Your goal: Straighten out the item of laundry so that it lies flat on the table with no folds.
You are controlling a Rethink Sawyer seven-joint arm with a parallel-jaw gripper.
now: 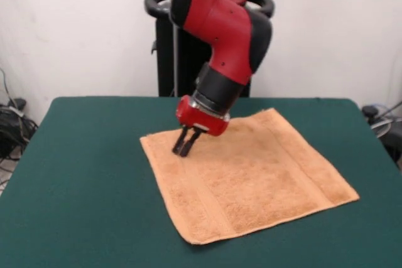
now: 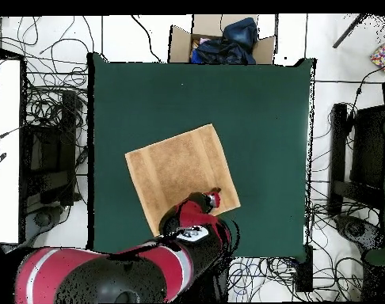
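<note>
The peach terry-cloth towel lies spread out on the dark green table, turned at an angle to the table's edges. A woven band runs near its front-left edge. It looks flat, with no fold that I can see. My gripper points down at the towel's far-left part, near the corner. Its fingers are close together and the tips touch or almost touch the cloth. In the overhead view the towel is left of the table's middle. There the arm covers part of the towel's lower edge.
The black pedestal stands behind the table's far edge. In the overhead view a cardboard box with dark cloth sits beyond the table's top edge. Cables and black stands surround the table.
</note>
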